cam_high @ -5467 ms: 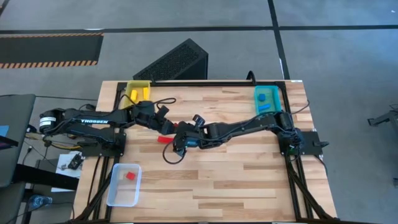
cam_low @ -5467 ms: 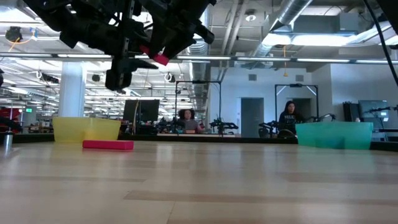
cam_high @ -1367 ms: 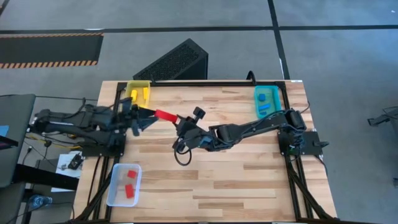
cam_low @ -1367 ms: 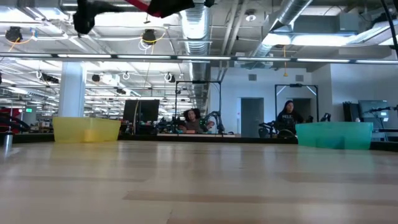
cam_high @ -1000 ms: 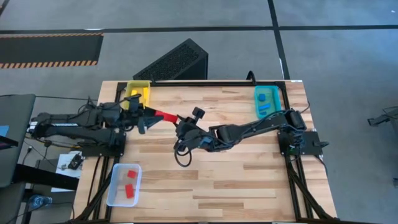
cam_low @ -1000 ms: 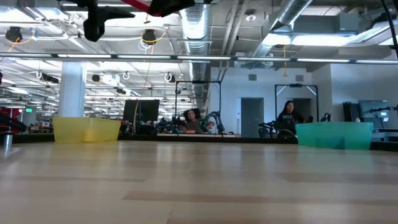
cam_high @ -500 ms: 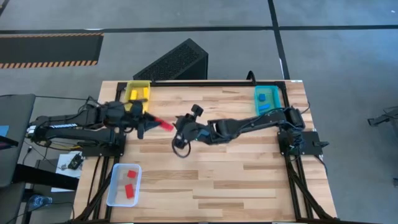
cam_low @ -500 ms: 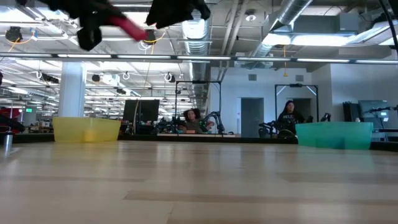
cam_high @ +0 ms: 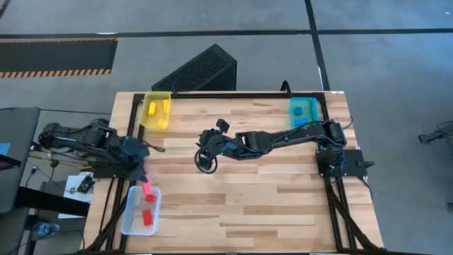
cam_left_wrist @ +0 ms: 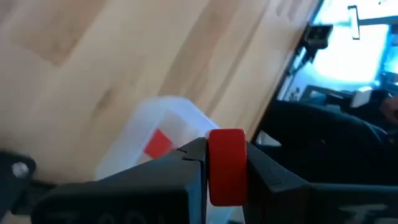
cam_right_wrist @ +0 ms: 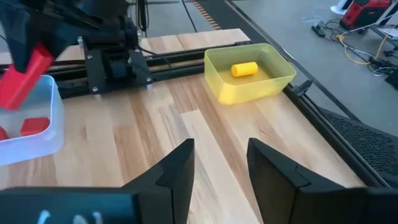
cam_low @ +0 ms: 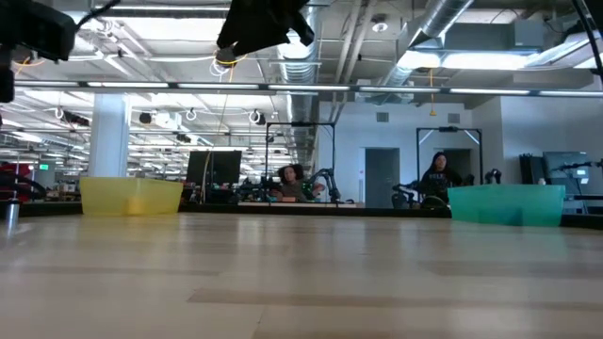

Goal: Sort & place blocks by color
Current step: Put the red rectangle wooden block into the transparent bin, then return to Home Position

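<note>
My left gripper (cam_high: 143, 180) is at the table's left edge, shut on an oblong red block (cam_high: 146, 188) over the far end of the clear tray (cam_high: 132, 221). Two red blocks (cam_high: 148, 209) lie in that tray. My right gripper (cam_high: 204, 146) hangs open over the table's middle, holding nothing. The right wrist view shows its two fingers apart (cam_right_wrist: 221, 163) and the held red block (cam_right_wrist: 23, 78) farther off. The yellow tray (cam_high: 148, 121) at the far left holds yellow blocks (cam_high: 161, 110). In the teal tray (cam_high: 312, 106) at the far right lie blue blocks (cam_high: 301, 111). My left gripper pinches the red block's two long sides (cam_left_wrist: 210, 163) between its two fingers. The fingers slant down toward the table's near edge and lie along the block. The block's free end (cam_high: 148, 191) sticks out past the fingertips, tilted down. It hangs clear above the clear tray.
A black slatted box (cam_high: 200, 69) stands beyond the table's far edge. Bare wood (cam_high: 269, 198) stretches across the table's near half. People and desks (cam_low: 438, 179) show in the room behind.
The red block has passed from my right gripper to my left one. My left gripper has swung with it toward the table's near left, tipped downward, and now hangs over the clear tray. My right gripper has stayed over the table's middle.
</note>
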Robot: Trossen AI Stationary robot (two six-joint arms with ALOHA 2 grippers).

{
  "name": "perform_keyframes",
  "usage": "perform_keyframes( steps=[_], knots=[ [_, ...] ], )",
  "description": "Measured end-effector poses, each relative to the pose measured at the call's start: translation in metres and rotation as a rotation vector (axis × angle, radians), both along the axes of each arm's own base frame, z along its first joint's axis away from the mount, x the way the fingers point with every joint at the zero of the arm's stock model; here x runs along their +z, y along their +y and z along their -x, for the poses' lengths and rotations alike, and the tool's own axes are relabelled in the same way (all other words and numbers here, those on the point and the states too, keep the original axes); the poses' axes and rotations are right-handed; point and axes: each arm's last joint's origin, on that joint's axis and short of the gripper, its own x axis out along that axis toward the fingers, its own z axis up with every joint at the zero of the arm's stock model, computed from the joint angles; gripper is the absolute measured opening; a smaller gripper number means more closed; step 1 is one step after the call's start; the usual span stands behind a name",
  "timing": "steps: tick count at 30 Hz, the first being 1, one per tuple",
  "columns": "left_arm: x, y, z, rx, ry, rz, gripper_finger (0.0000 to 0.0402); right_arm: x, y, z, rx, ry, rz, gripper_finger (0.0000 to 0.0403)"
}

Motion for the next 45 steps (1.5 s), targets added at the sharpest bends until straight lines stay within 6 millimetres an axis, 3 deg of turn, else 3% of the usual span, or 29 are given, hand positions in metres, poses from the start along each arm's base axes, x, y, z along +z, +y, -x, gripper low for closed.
perform_keyframes(
  steps=[9, 14, 18, 28, 35, 38, 42, 45],
  knots=[
    [-0.004, -0.016, -0.005, -0.027, 0.117, 0.028, 0.0033, -0.001, -0.003, 0.0, -0.029, -0.011, -0.037, 0.0136],
    [-0.031, -0.037, -0.021, -0.082, 0.14, 0.062, 0.0037, -0.004, -0.003, 0.003, -0.056, 0.015, -0.076, 0.0124],
    [-0.047, -0.042, -0.019, -0.088, 0.228, 0.014, 0.0044, -0.009, 0.001, 0.005, -0.056, 0.039, -0.161, 0.0121],
    [-0.047, -0.046, -0.015, -0.09, 0.229, -0.013, 0.0121, -0.012, 0.016, 0.01, -0.016, 0.066, -0.317, 0.012],
    [-0.039, -0.043, -0.025, 0.016, 0.062, -0.03, 0.0159, -0.002, 0.031, 0.034, -0.007, 0.185, -0.303, 0.0099],
    [-0.021, -0.04, -0.034, 0.141, -0.066, 0.007, 0.0156, 0.015, 0.02, 0.041, 0.108, 0.205, -0.21, 0.0079],
    [0.026, -0.028, -0.045, 0.379, -0.282, -0.029, 0.0139, 0.081, -0.017, 0.052, 0.476, -0.093, -0.125, 0.0048],
    [0.064, -0.012, -0.051, 0.513, -0.489, -0.253, 0.0122, 0.118, -0.056, 0.07, 0.677, -0.274, -0.118, 0.0021]
  ],
)
